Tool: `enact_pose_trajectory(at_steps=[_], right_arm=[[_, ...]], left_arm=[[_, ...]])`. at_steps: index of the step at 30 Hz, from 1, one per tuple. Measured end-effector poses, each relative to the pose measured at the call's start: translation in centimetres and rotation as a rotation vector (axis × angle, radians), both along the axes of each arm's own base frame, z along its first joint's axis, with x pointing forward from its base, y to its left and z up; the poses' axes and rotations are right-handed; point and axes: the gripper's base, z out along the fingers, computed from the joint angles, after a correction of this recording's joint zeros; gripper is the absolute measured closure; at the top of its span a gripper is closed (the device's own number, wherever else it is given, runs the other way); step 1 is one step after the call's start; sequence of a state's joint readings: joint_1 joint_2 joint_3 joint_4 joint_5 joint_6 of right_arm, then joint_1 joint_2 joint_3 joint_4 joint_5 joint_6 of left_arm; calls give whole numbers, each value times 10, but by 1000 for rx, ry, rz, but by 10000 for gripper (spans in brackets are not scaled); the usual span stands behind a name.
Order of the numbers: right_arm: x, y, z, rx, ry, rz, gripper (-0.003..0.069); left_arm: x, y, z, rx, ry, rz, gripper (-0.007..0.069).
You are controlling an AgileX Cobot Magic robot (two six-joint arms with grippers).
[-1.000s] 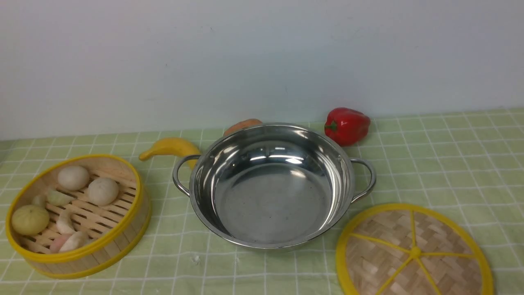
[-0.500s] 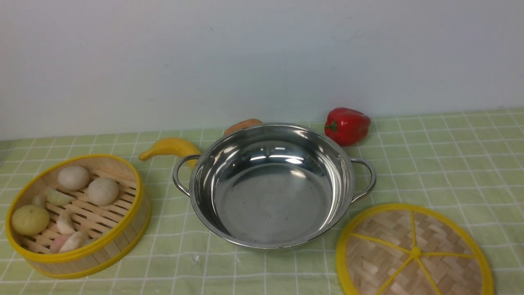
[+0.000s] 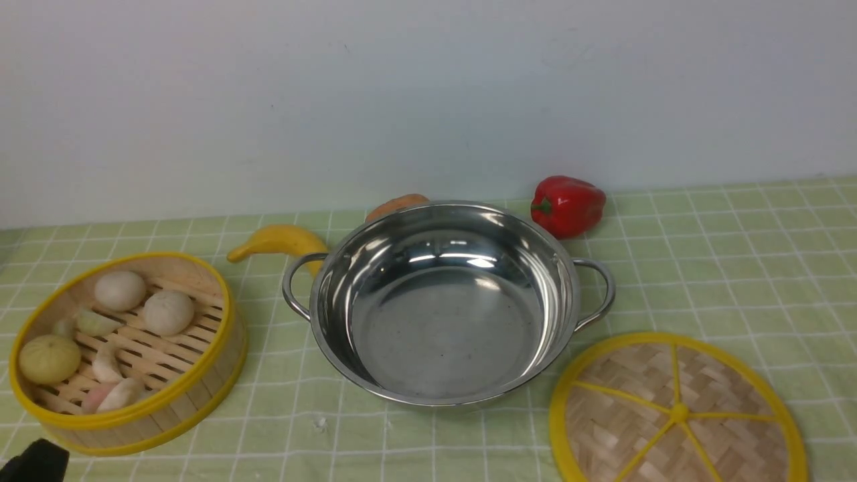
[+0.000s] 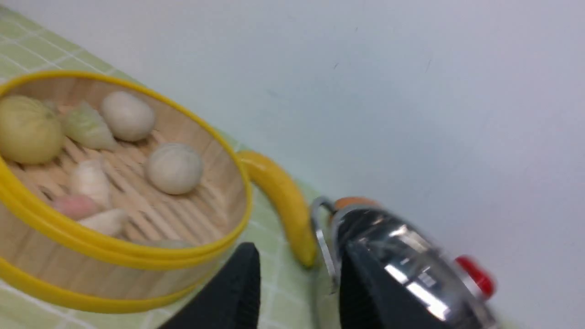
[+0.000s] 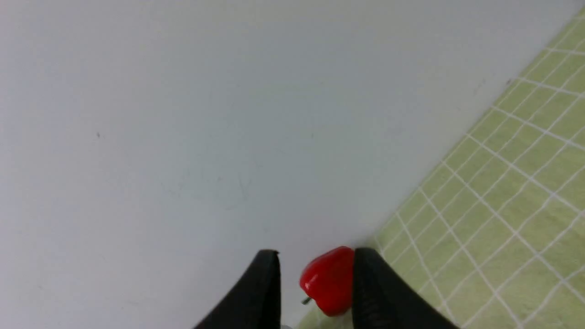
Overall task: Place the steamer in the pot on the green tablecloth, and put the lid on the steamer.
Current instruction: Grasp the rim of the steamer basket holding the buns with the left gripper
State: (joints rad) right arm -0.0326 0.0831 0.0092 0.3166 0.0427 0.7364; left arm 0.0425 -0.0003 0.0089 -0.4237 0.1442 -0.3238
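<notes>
Well, from the front we see the pot [image 3: 442,335] sitting in the middle of the green tablecloth [image 3: 736,268]. The steamer [image 3: 201,395] stands on the cloth at 8 o'clock from the pot, near it but not touching. It has pale buns and dumplings [image 3: 167,311] on its slats. The lid [image 3: 676,412] lies flat on the cloth at 4 o'clock from the pot, near one handle but not touching it. A banana [image 3: 278,241] lies at 10 o'clock, a red pepper [image 3: 568,204] at 1 o'clock, and an orange thing [image 3: 395,205] peeks over the far rim at 11 o'clock. A small black shape [image 3: 33,463] shows at 7 o'clock from the steamer. It is the tip of our left gripper.

From our left wrist, the left gripper [image 4: 297,269] has its two black fingers spread apart and grips nothing. The steamer [image 4: 114,269] is just beside one finger. The pot [image 4: 411,269] shows behind the other finger, a bit blurry.

From our right wrist, the right gripper [image 5: 315,256] is spread apart too and holds nothing. The red pepper [image 5: 329,278] sits well past the gap, by the white wall [image 5: 183,114].
</notes>
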Motion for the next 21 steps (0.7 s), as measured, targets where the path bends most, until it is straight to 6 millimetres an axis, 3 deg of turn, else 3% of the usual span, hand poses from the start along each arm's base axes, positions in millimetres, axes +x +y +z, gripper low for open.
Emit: enact_pose_trajectory(at_steps=[8,10,11,14,15,16,17,18,20,21], right_arm=[[-1,-4,9,109,-107,-33,417],[-5,-8,25,120,-256,-73,417],[-6,-9,30,116,-286,-79,417],[-19,-9,75,-1,-523,-109,417],[-26,-6,104,-120,-626,-116,417],[-29,-3,124,-187,-673,-120,417],[-30,-2,128,-216,-680,-118,417],[-29,3,157,-333,-699,-111,417],[-22,6,180,-423,-655,-101,417],[-9,7,192,-483,-574,-88,417]], left_arm=[[-1,9,19,-152,-211,96,382],[-6,13,39,-208,-336,128,382],[-6,14,40,-209,-344,131,382],[-21,17,82,-142,-574,169,382],[-33,16,112,-38,-712,190,382],[-39,15,126,25,-762,197,382],[-40,15,129,41,-772,198,382],[-45,11,154,158,-810,199,382],[-41,7,177,281,-766,188,382],[-34,5,186,337,-703,176,382]])
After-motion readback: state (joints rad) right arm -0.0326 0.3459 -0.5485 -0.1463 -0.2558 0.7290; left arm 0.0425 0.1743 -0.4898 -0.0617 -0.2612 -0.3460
